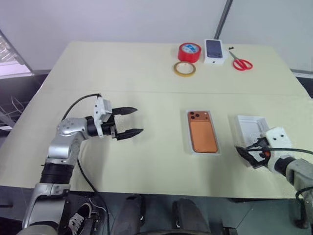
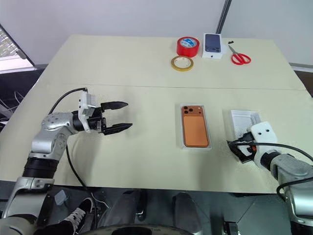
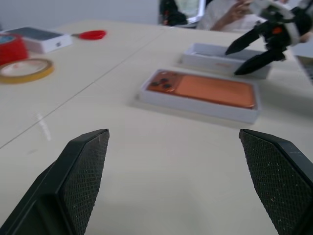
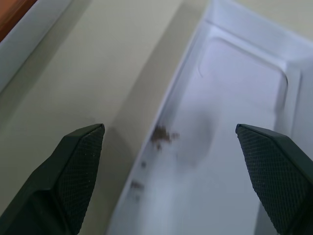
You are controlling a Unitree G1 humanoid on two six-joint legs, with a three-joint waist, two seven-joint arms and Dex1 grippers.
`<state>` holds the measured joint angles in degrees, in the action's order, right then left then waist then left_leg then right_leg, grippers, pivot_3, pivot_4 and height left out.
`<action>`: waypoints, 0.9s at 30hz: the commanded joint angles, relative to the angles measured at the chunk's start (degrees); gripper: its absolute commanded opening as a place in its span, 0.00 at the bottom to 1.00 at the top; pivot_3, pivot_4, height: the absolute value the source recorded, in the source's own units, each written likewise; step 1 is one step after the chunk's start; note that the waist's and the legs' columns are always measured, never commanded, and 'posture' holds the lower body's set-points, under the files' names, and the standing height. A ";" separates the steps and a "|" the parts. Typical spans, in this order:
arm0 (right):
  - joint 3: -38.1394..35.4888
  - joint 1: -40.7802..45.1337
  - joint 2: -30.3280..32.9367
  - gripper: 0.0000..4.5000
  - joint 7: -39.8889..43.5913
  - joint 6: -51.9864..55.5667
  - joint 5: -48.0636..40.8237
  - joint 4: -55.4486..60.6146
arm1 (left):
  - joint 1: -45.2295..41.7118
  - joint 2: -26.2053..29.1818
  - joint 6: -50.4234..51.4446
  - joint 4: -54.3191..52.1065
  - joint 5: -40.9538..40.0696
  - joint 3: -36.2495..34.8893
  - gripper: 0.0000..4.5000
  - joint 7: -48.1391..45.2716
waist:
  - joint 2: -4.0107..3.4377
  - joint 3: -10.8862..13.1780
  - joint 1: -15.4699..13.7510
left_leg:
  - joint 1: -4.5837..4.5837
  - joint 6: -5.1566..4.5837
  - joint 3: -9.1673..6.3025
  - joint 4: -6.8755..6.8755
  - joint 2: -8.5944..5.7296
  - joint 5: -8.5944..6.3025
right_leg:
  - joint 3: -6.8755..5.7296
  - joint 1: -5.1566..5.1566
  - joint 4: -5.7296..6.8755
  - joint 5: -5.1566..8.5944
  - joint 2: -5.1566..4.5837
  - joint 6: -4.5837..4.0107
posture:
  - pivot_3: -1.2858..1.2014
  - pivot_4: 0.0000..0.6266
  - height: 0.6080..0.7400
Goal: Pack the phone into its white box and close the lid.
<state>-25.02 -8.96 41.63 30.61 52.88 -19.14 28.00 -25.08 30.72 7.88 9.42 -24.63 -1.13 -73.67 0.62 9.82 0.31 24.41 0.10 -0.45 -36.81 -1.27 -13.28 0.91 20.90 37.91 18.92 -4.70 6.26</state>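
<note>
Nearest the camera, two grippers hang released over a pale table (image 1: 146, 161), neither holding anything. The left gripper (image 1: 128, 121) sits at the near left, its two black fingers spread and pointing right across bare tabletop. The right gripper (image 2: 237, 148) hovers at the near right, its fingers parted over the near end of the lid (image 2: 242, 121).

The lid, a plain white shell with all-white walls, lies open side up on the right of the table. From the right wrist view its interior (image 4: 230, 147) holds nothing but a few small dark specks along one wall.

Just left of the lid, and apart from it, the white box (image 1: 202, 132) rests in the middle of the table. The phone (image 1: 202, 130), flat and orange, lies inside this shallow tray with its back up, its thin white rim showing on all sides. The darker camera cluster with three lenses sits at the far end. The box stands uncovered.

Beyond a seam that crosses the table, four more items line the far edge. A roll of yellow tape (image 1: 184, 68) lies flat, with a roll of red tape (image 1: 189, 52) just behind it. To their right stands a small white carton (image 1: 214, 51) picturing a dark phone, and further right lies one pair of red-handled scissors (image 1: 240, 62).

The count: two grippers, one phone, one tray, one lid, two tape rolls, one carton, one pair of scissors.
</note>
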 commanded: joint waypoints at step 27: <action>8.54 24.62 9.42 0.50 -0.16 37.17 -11.92 -7.18 | 6.12 -0.95 -2.03 -7.37 -1.32 2.39 1.00 -1.55 | -0.01 0.02 0.43 | 0.18 -0.06 0.00 0.08 0.02 -0.03 | -0.01 0.24 -0.01 0.00 -0.03 0.01 | 0.52 0.24 1.00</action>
<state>-16.52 15.11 50.26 30.61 90.19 -31.06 20.40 -19.54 29.82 5.79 4.44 -25.06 1.30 -75.68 0.61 9.84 0.74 24.60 0.04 -0.45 -36.73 -1.25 -13.31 0.90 21.13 37.89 18.92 -4.73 6.28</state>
